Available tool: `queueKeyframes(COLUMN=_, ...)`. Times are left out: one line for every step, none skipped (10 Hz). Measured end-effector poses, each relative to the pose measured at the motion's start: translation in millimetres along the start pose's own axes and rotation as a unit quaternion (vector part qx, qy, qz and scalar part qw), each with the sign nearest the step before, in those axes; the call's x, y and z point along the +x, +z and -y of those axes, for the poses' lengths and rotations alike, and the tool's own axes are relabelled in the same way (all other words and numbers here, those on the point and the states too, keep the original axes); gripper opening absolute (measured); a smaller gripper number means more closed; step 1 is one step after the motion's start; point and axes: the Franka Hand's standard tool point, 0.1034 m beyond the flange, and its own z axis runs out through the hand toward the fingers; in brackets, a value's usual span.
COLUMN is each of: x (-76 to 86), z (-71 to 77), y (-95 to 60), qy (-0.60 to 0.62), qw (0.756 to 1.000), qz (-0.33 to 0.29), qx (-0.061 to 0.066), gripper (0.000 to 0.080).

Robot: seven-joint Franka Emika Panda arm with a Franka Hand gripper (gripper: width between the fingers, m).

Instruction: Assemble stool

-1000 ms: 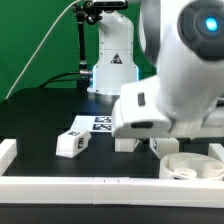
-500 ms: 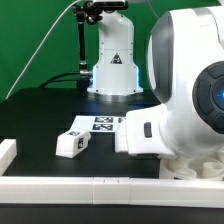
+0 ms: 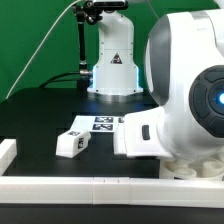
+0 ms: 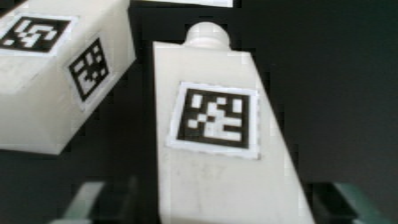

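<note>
1. In the wrist view, the gripper point(image 4: 219, 204) straddles a white stool leg point(image 4: 210, 120). A dark finger point(image 4: 103, 206) stands on each side of it, and the jaws are drawn in to roughly the leg's width. A thin dark strip seems to remain on both sides, so I cannot tell whether the pads grip it.
2. That leg lies flat on the black table point(image 4: 338, 90), tag upward, with its round peg point(image 4: 210, 35) at the end away from the gripper.
3. A second leg point(image 4: 63, 75) lies just beside it, not touching, and shows two tags.
4. In the exterior view, the arm point(image 3: 185, 90) fills the exterior view's right and hides the gripper.
5. Behind the front rail point(image 3: 70, 186), a third leg point(image 3: 72, 143) lies toward the exterior view's left, with the marker board point(image 3: 103, 123) just beyond it.
6. Farthest back stands the white robot base point(image 3: 110, 65).
</note>
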Motion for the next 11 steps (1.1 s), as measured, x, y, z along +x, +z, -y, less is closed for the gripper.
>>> queueKeyframes(x=0.0, z=-0.1, y=0.0, qy=0.000, qw=1.000, qz=0.000, qx=0.000, gripper=0.0385)
queueKeyframes(x=0.0, z=-0.2, y=-0.4, qy=0.000, qw=1.000, qz=0.000, qx=0.000, gripper=0.0325)
queueKeyframes(x=0.1, z=-0.3, y=-1.3, qy=0.000, qw=1.000, qz=-0.001, qx=0.001, gripper=0.0325)
queueKeyframes(x=-0.2, z=-0.1, y=-3.6, qy=-0.001, qw=1.000, qz=-0.004, qx=0.001, gripper=0.0325)
queueKeyframes(x=-3.1, z=-0.3, y=-8.3, qy=-0.001, qw=1.000, qz=-0.004, qx=0.001, gripper=0.0325)
queueKeyframes(x=-11.1, z=0.5, y=-18.2, qy=-0.003, qw=1.000, qz=-0.005, qx=0.000, gripper=0.0325)
queueKeyframes(x=-22.3, z=2.1, y=-32.1, qy=-0.004, qw=1.000, qz=-0.010, qx=-0.001, gripper=0.0325)
queueKeyframes(x=-29.4, z=3.2, y=-43.5, qy=-0.005, qw=1.000, qz=-0.020, qx=-0.001, gripper=0.0325)
queueKeyframes(x=-26.1, z=3.1, y=-42.6, qy=-0.005, qw=1.000, qz=-0.026, qx=-0.001, gripper=0.0325)
queueKeyframes(x=-21.5, z=3.4, y=-44.2, qy=-0.005, qw=0.999, qz=-0.036, qx=0.000, gripper=0.0325)
queueKeyframes(x=-19.5, z=3.8, y=-47.8, qy=-0.005, qw=0.999, qz=-0.051, qx=0.000, gripper=0.0327)
